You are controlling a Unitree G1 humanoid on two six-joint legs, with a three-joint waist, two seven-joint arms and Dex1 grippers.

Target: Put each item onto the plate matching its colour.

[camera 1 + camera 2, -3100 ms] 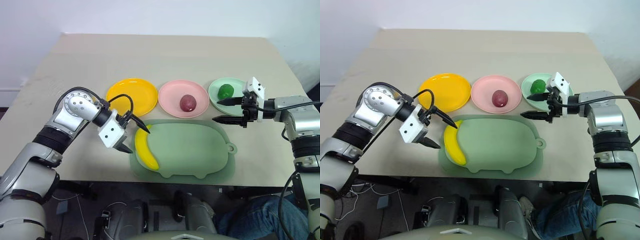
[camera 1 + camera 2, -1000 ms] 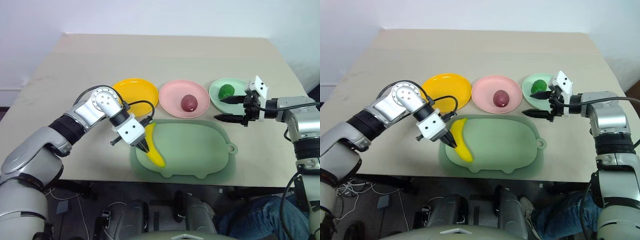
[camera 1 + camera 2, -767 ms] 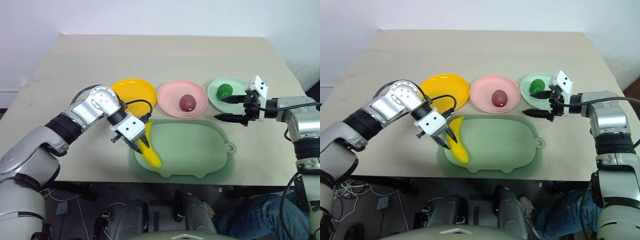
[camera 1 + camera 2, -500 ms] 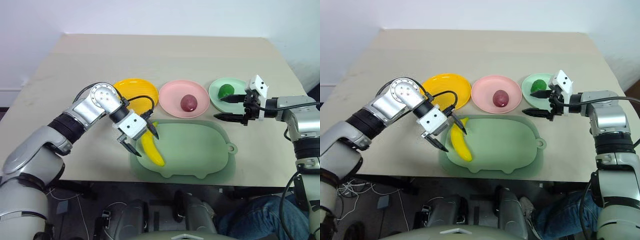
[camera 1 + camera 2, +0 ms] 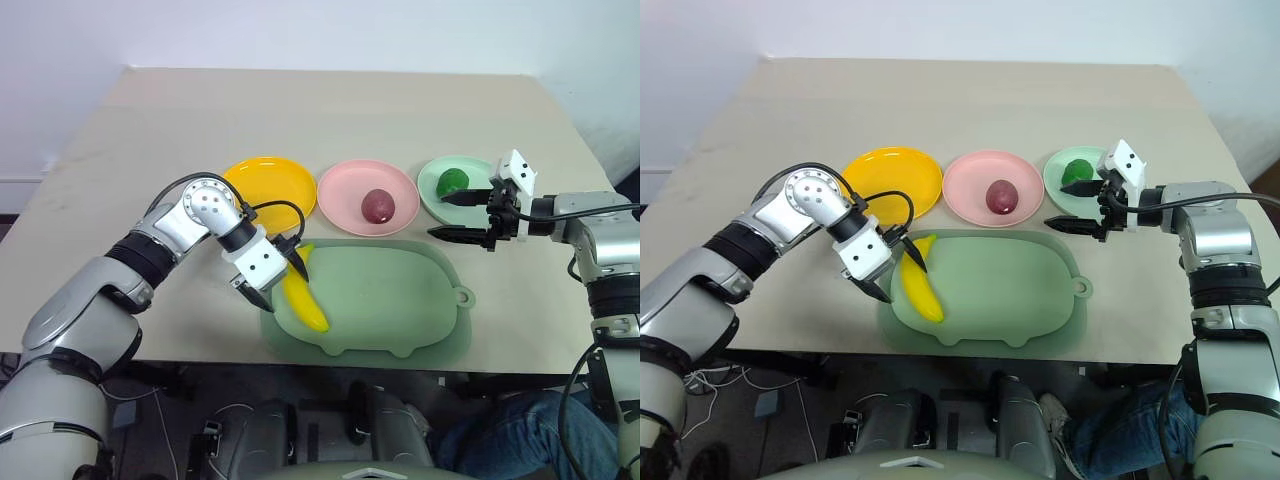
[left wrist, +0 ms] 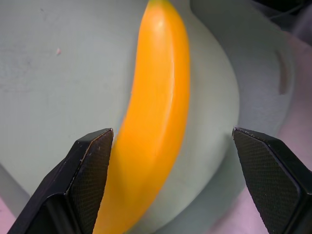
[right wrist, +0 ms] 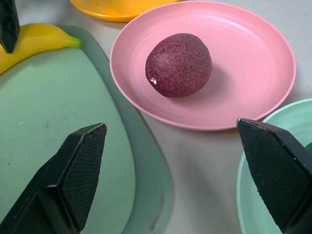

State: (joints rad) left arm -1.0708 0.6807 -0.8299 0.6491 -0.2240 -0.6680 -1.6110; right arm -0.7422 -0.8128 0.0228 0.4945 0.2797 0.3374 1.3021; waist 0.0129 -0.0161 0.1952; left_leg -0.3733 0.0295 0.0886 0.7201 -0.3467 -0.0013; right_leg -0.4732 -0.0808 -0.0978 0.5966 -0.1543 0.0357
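1. On the left end of the pale green board (image 5: 380, 300): yellow banana (image 5: 303, 296), lying flat, stem tip pointing toward the orange-yellow plate (image 5: 270, 187).
2. Around the banana: left gripper (image 5: 272, 280), angled downward, fingers spread wide, one on each side of the fruit. In the left wrist view, one finger (image 6: 90, 170) just beside the banana's edge, the other well clear; contact cannot be determined. Banana not clamped.
3. Behind the board, in a row from left to right: orange-yellow plate, pink plate (image 5: 367, 195), mint green plate (image 5: 450, 190).
4. On the pink plate: round dark red-purple fruit (image 5: 377, 206), near the centre.
5. On the mint green plate: round dark green fruit (image 5: 453, 182).
6. On the orange-yellow plate: no item; banana off this plate.
7. Above the near rim of the mint green plate, beside the board's right end: right gripper (image 5: 460, 215), pointing toward the robot's left, fingers spread wide, nothing between them.
8. Beneath everything: beige table (image 5: 330, 110).
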